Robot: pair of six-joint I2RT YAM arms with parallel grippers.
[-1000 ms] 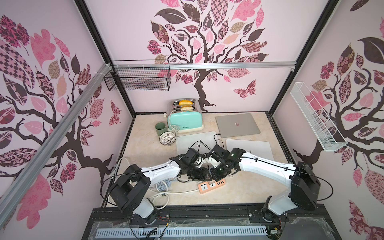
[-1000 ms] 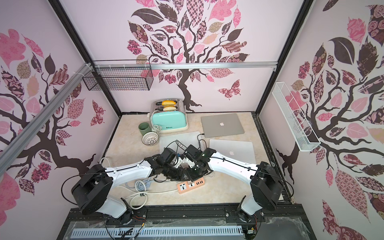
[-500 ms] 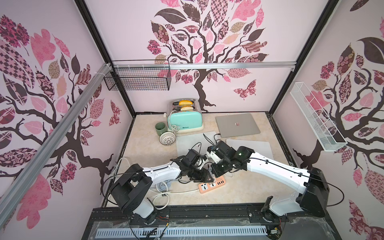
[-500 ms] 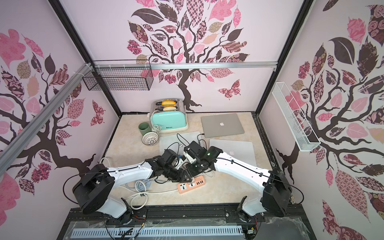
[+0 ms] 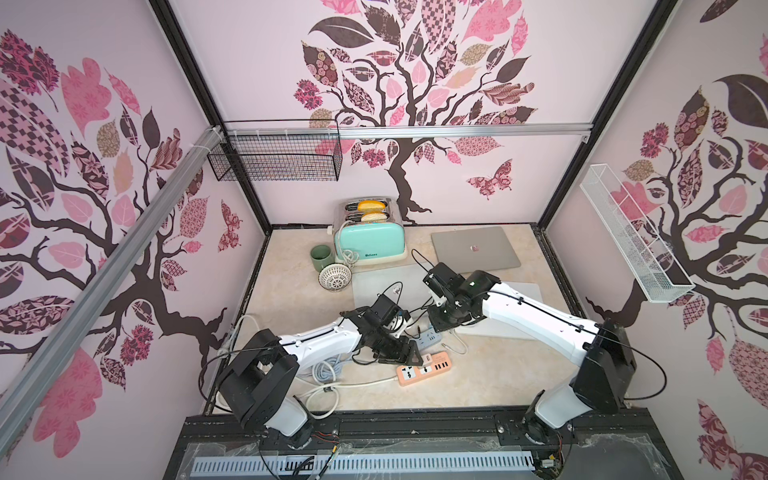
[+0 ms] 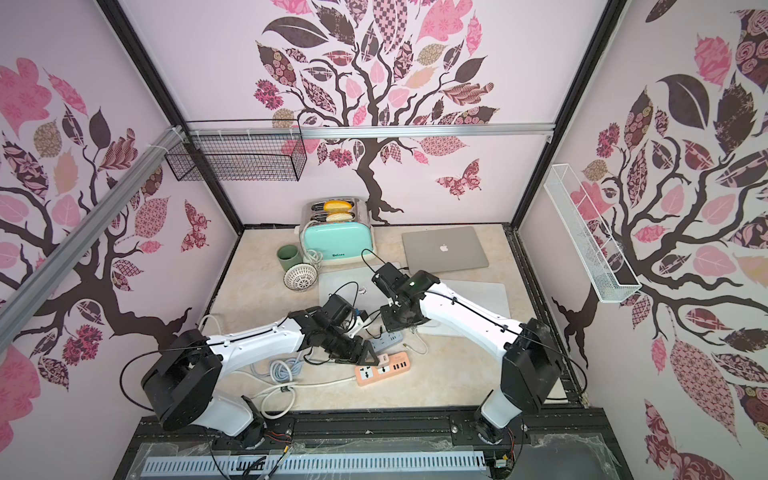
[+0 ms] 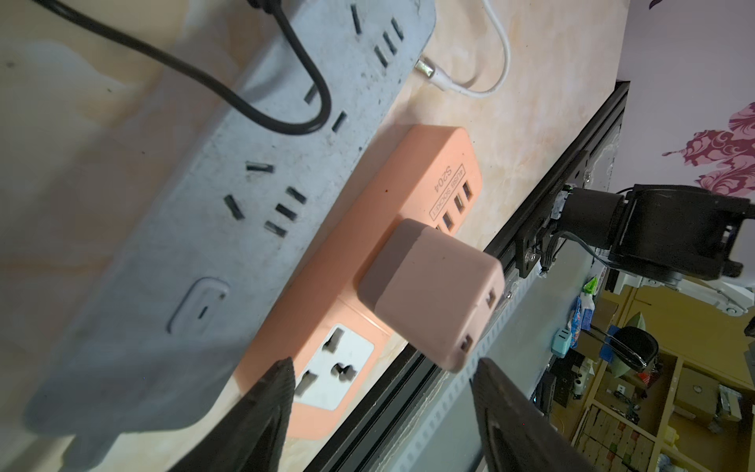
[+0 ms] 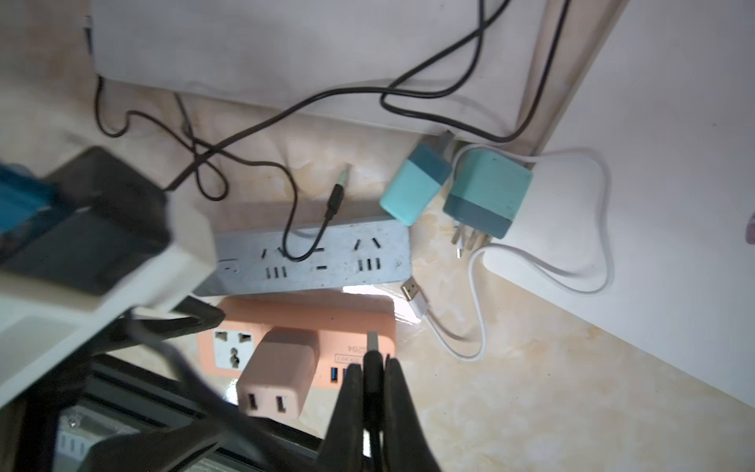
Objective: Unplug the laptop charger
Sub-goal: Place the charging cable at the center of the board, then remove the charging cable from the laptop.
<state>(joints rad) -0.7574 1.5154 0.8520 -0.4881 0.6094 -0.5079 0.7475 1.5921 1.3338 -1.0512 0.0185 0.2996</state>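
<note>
Now the right gripper [image 8: 372, 365] is clamped tight on the black charger plug [image 8: 372, 341], lifted off the table near the orange power strip [image 8: 310, 323]. The left gripper [image 7: 384, 363] stands wide and empty, just short of the pink adapter [image 7: 433, 294] plugged into that strip.

Desk [image 5: 291, 299] tally: 3 laptops – rear [image 6: 444, 249], middle [image 6: 353, 276], right-side [image 6: 486, 297]. 2 power strips – grey [image 8: 314, 257], orange [image 8: 310, 323]. 3 chargers – 1 pink [image 8: 282, 367], 2 teal [image 8: 412, 192] [image 8: 486, 192]. 1 toaster [image 5: 370, 245], 2 bread slices [image 5: 371, 205], 1 mug [image 5: 321, 257], 1 strainer [image 5: 335, 277]. 2 wall baskets – black [image 5: 278, 160], white [image 5: 631, 245]. 2 robot arms [image 5: 316, 336] [image 5: 532, 316].
</note>
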